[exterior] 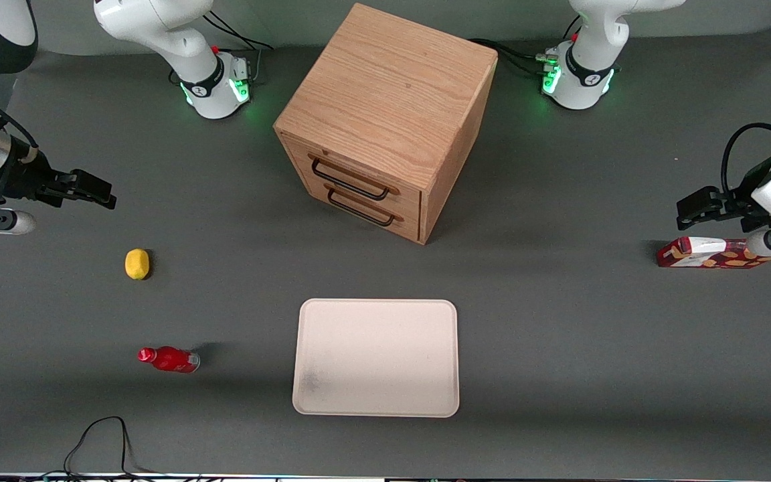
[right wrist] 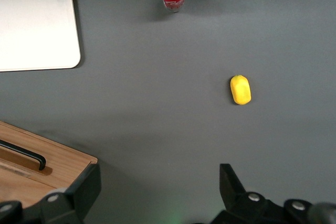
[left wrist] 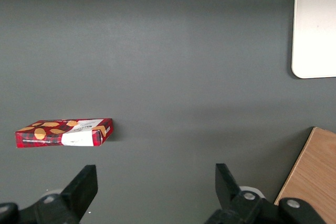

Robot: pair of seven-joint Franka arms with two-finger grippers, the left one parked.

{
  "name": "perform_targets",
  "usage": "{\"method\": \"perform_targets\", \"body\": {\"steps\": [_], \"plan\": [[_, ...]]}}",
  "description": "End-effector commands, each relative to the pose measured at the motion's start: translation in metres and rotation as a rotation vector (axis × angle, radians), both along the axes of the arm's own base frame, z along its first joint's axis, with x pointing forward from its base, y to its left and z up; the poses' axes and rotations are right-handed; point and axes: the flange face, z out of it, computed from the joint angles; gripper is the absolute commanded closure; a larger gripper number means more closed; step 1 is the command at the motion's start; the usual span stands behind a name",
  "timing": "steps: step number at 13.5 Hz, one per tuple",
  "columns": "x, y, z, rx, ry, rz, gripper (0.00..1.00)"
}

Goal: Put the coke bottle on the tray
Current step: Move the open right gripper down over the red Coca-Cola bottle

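The gripper [exterior: 108, 195] of the working arm is held above bare table at the working arm's end, its jaws spread wide with nothing between them; in the wrist view the two dark fingers [right wrist: 231, 182] are seen well apart over the grey surface. A lemon [exterior: 136, 264] is found on the table nearer the front camera than the gripper, and the coke bottle [exterior: 170, 359] is seen nearer the camera still, standing upright with the red cap on top and the pale band at its base. The bottle lies well apart from the tray [exterior: 377, 314], with only open table between the two. The tray is placed flat in the middle of the table; nothing is carried on it, and a faint dark smudge is noted near one of its corners closest to the camera. A wooden drawer cabinet [exterior: 385, 100] is set farther from the camera than the tray, turned at an angle, with two dark handles [exterior: 352, 181] on its drawer fronts, both drawers being shut. Toward the parked arm's end, a red-and-white snack box [exterior: 710, 253] is seen lying flat on the table.
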Motion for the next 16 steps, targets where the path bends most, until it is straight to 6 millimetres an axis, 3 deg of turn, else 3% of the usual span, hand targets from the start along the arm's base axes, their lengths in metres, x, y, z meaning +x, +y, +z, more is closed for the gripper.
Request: {"method": "perform_targets", "body": {"steps": [1, 4, 8, 12, 16], "plan": [[0.005, 0.002, 0.006, -0.029, -0.024, -0.022, 0.00], [0.019, 0.006, 0.013, -0.033, -0.052, -0.012, 0.00], [0.071, 0.009, -0.003, -0.069, -0.070, 0.071, 0.00], [0.140, -0.001, -0.049, -0.038, -0.091, 0.143, 0.00], [0.185, -0.015, -0.107, -0.029, -0.166, 0.146, 0.00]]}}
